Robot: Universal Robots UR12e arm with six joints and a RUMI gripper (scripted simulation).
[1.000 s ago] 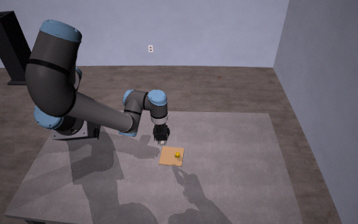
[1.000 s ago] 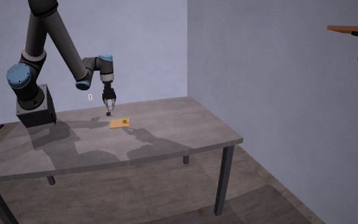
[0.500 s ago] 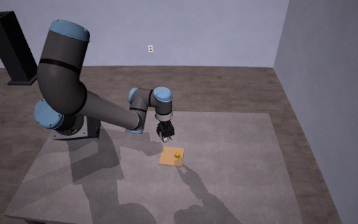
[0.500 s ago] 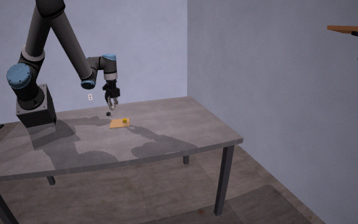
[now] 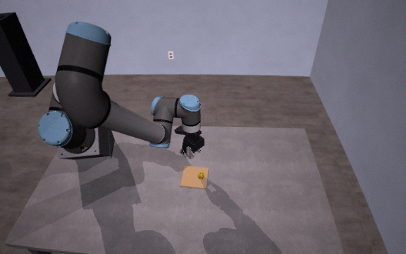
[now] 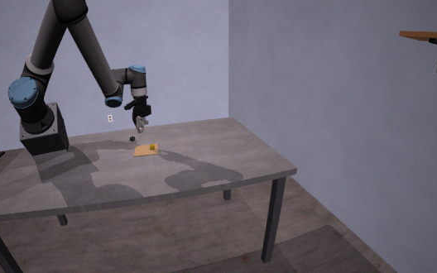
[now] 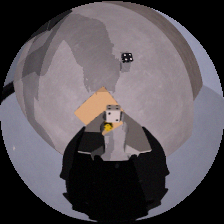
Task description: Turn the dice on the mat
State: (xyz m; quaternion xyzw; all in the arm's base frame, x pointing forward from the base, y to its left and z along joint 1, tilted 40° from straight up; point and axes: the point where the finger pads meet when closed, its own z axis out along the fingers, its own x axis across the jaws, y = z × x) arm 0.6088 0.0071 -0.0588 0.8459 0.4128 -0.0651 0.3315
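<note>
one white die (image 7: 113, 116) clamped between the gripper (image 7: 113, 125) fingers above the mat (image 7: 90, 111), yellow die (image 7: 107, 128) below, black die (image 7: 127, 57) apart.

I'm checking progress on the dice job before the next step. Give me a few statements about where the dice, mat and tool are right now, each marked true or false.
1. The yellow die sits on the orange mat. True.
2. The tool is open and holds nothing. False: it is shut on the white die, held between its fingers above the table.
3. The black die lies on the mat. False: it rests on the table, off the mat.
4. The white die is already on the mat. False: it hangs in the tool, not yet set down.
5. In the exterior view, the tool hangs above the table, close to the mat's far edge. True.
</note>
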